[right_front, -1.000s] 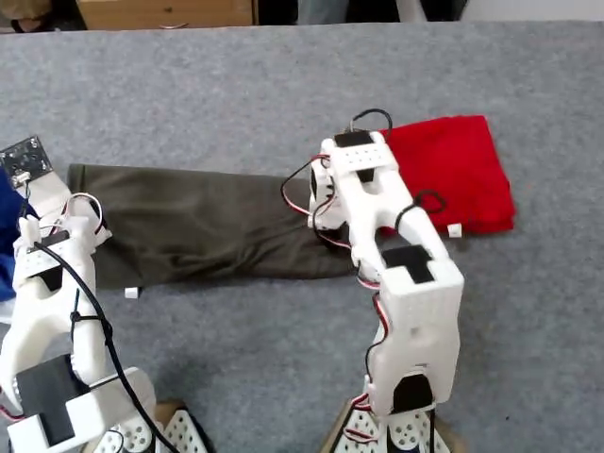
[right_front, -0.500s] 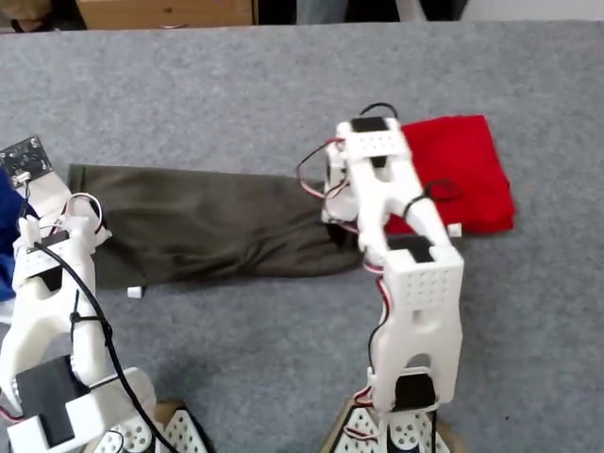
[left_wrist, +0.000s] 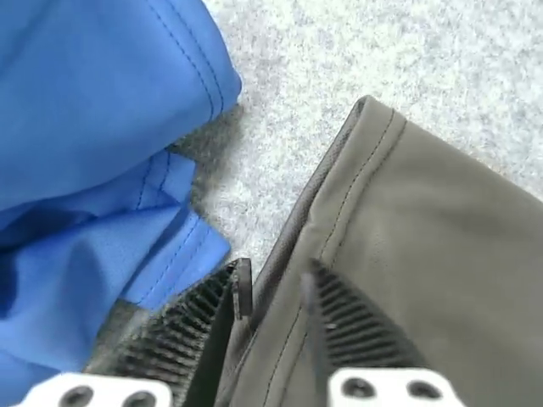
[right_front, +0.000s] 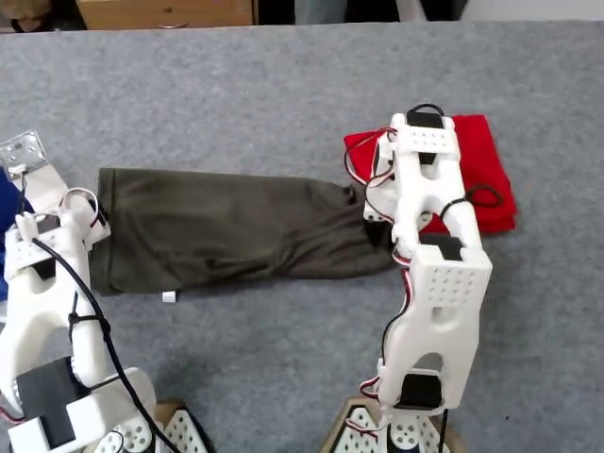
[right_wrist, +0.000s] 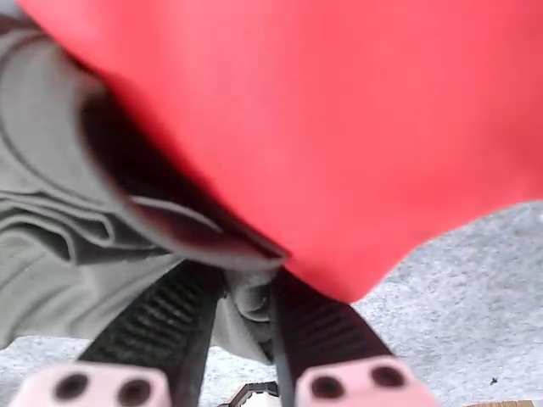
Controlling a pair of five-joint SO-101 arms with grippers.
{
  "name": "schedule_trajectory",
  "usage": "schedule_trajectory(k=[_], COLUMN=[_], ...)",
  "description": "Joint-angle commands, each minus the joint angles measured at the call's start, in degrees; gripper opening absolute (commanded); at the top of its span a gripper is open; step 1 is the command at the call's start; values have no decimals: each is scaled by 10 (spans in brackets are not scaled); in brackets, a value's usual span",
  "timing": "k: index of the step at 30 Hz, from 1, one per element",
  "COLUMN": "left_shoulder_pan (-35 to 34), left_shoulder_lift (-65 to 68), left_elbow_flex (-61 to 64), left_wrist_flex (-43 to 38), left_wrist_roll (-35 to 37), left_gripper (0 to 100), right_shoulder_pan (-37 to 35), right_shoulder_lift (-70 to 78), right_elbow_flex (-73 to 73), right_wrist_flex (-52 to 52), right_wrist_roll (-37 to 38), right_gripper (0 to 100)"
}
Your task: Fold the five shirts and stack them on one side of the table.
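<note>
Olive shirt (right_front: 236,231) dragged right, left gripper (left_wrist: 276,275) opening, right gripper (right_wrist: 246,288) pinching one end

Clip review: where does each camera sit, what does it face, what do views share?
High view: fixed above, looking down on the table; left arm and right arm show.
Left wrist view: on left wrist, facing olive shirt and blue shirt; left end effector shows.
Right wrist view: on right wrist, facing red shirt; right end effector shows.
All share the olive shirt.

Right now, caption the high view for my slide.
Left end effector opens and right end effector pinches at opposite ends of the olive shirt, beside the red shirt.
</note>
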Motion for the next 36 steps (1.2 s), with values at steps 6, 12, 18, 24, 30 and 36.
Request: schedule_trajectory(k=[6, 12, 18, 24, 30, 36], left_shoulder_pan=[-7, -7, 5, -7, 26, 47], left_shoulder_lift=[44, 215, 367, 446, 452, 447], left_elbow_flex=[-181, -319, -440, -494, -502, -502], left_wrist_flex=[177, 264, 309, 313, 342, 353], left_wrist_roll=[-45, -76, -76, -70, -105, -135], left_gripper=[247, 250, 250, 181, 24, 28], right_shoulder_pan=[12, 12, 11, -11, -33, -59], right_shoulder_lift=[-5, -6, -6, -5, -7, -30], right_elbow_flex=[-16, -47, -95, -95, -101, -96], right_wrist_flex=[5, 19, 31, 34, 34, 35], right_wrist_roll=[25, 28, 28, 28, 32, 80], right_gripper=[146, 145, 145, 145, 145, 145])
